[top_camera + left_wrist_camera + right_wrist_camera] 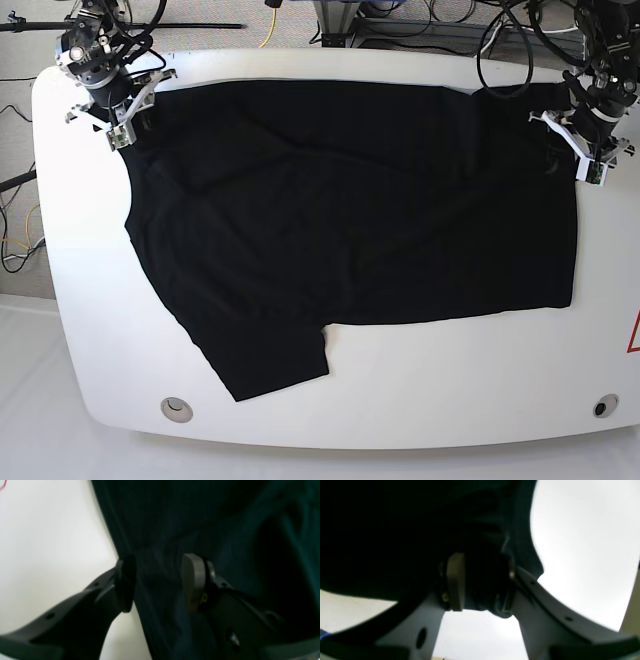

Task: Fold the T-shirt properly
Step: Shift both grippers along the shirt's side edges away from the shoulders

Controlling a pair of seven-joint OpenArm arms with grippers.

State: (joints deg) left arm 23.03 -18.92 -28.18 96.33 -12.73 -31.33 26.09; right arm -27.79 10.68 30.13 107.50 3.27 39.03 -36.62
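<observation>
Black T-shirt [350, 210] lies spread over a white table [450, 390], covering most of the far half. 1 sleeve [262, 358] sticks out toward the near edge, left of centre in the base view. Long creases run across the cloth; near hem fairly straight on that view's right.

Right gripper [122, 118] sits at the far corner of the shirt, on the base view's left. Right wrist view: its 2 fingers [456, 580] stand apart with nothing between them; the dark cloth [482, 585] lies on the table below. Fabric touches neither pad; the gripper is open above it.

Left gripper [590, 160] sits at the opposite far corner, on the base view's right, at the shirt's edge. Left wrist view: fingers [193, 580] spread, shirt edge [155, 555] running between them over the table [50, 530]. The pads stand clear of the cloth; nothing pinched.

2 round holes in the table near its front edge, 1 on the left [177, 407], 1 on the right [603, 406]. Cables [500, 30] trail behind the table.
</observation>
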